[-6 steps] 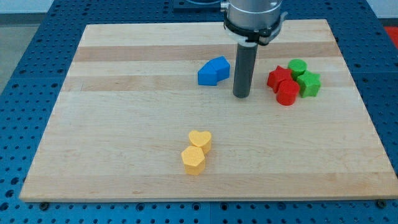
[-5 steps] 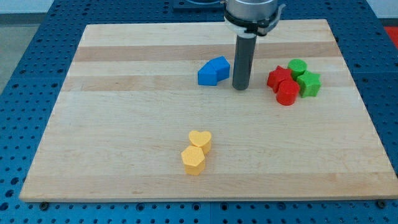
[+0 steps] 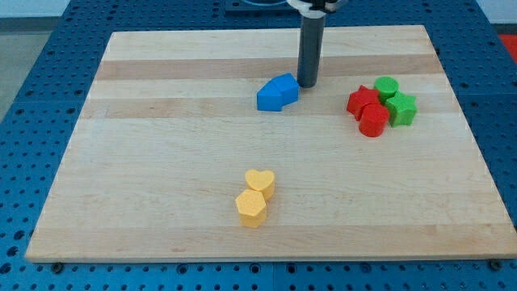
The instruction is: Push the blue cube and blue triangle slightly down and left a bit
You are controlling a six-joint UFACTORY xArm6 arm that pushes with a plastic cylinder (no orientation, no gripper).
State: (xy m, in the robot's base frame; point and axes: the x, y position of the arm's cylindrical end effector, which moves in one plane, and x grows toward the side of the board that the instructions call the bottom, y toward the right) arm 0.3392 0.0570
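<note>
Blue cube (image 3: pixel 269 99) and blue triangle (image 3: pixel 284 85): touching, tabletop (image 3: pixel 161 145) upper centre. My tip (image 3: pixel 307 84), a bare rod holding nothing, sits just right of them. Advised: push diagonally down-left, briefly, through both.

Red (image 3: pixel 367 110), green (image 3: pixel 396 100), yellow blocks (image 3: pixel 255 196) on board (image 3: pixel 145 162).

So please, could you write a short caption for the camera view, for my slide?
My tip sits at the upper right of the joined blue blocks, with red, green and yellow clusters apart.
</note>
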